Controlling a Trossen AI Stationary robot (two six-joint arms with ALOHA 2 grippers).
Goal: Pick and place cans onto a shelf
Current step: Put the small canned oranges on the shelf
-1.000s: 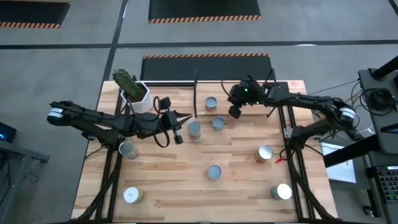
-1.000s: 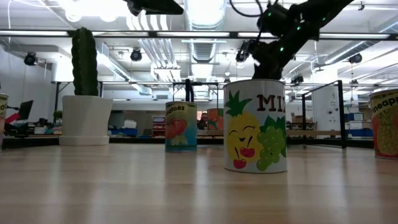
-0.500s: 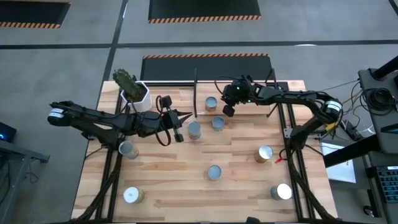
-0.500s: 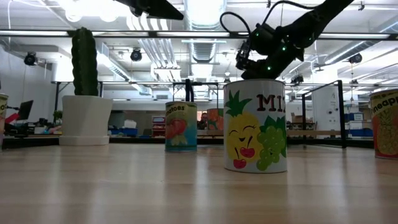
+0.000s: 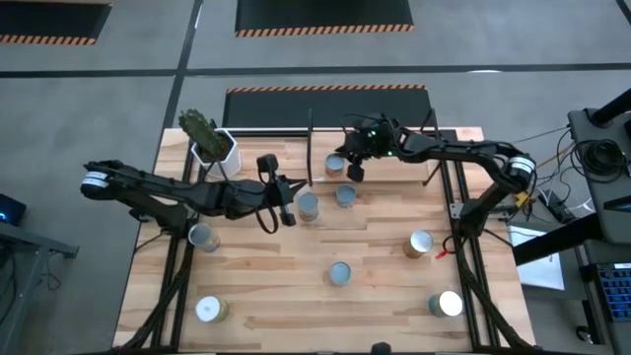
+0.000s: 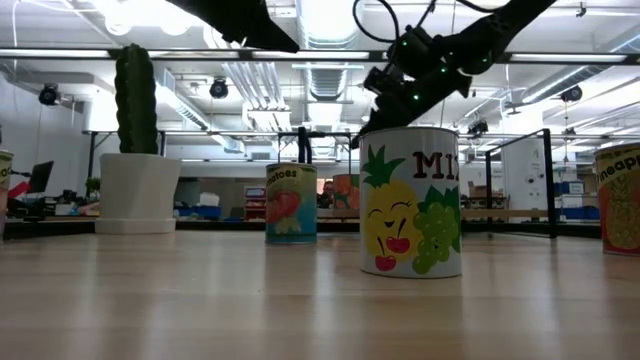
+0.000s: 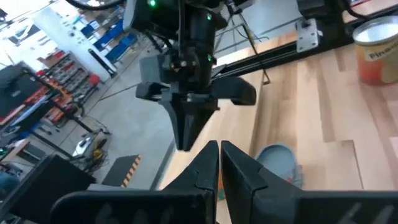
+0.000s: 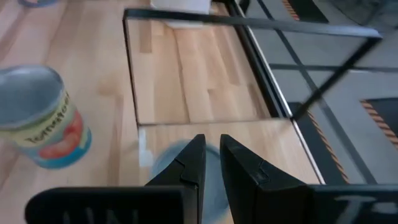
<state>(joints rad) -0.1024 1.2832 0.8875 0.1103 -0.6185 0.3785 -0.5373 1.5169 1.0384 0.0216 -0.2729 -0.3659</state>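
overhead, eight cans show on the desk. one can stands on the shelf at the far edge of the desk, near the shelf's left post. two more stand side by side just in front of the shelf: a can on the left and a can on the right. a can sits near the left edge, a white-topped can at the near left corner, a can toward the near middle, a can on the right side, and a white-topped can at the near right corner. one white pot with a cactus stands at the far left corner.

there are two arms. the left hand hangs high over the desk just left of the can in front of the shelf, its fingers pressed together on nothing. the right hand hangs over the shelf's left part, just beside the can that stands there; its fingers are nearly together with a thin slit between them, and nothing is in them.

from desk height, a pineapple-and-grape labelled can stands nearest, a tomato can farther back, and the cactus pot to the left.
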